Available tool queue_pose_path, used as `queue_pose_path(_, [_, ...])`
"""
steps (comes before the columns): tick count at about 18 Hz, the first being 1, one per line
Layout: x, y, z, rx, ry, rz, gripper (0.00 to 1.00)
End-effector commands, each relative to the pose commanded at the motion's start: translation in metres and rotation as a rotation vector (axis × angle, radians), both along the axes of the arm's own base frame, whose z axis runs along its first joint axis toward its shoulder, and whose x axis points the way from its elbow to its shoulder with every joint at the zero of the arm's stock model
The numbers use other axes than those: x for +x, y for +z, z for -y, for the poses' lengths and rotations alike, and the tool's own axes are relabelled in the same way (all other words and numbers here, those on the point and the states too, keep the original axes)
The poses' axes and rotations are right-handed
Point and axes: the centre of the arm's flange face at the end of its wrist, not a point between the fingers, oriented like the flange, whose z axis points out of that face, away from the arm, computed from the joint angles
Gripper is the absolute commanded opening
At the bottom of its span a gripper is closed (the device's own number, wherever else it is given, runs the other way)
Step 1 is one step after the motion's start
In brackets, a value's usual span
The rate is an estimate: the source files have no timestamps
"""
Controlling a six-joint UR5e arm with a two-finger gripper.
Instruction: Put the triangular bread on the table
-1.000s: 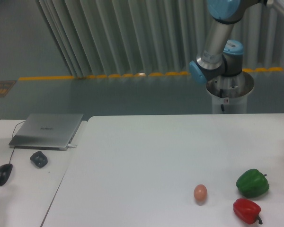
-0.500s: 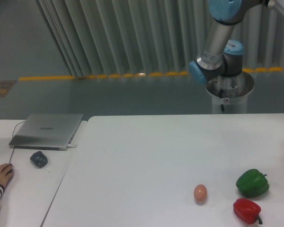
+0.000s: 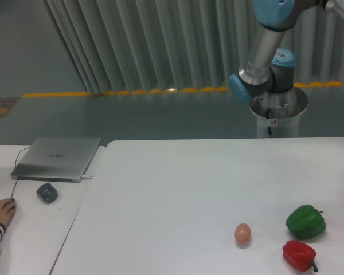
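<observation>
The large white table (image 3: 178,189) fills the middle and right of the camera view. The triangular bread is out of view. Only the arm's base and lower joints (image 3: 264,63) show behind the table's far right edge, and the arm runs out of the frame at the top. The gripper is out of view.
A small tan egg (image 3: 242,234), a green bell pepper (image 3: 305,222) and a red bell pepper (image 3: 298,255) lie at the table's front right. On the smaller desk to the left are a closed laptop (image 3: 57,157), a dark object (image 3: 47,192) and a person's hand (image 3: 0,211) covering the mouse.
A person's hand has come onto the black mouse on the left desk and now covers it. The arm has shifted only slightly.
</observation>
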Motion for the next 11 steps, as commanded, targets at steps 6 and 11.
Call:
queue_pose_path(6, [-0.0009,-0.0015,-0.001,-0.003,0.003,0.0,0.64])
queue_pose_path(11, [0.0007,0.007,-0.0046,-0.009,0.026,-0.017,0.26])
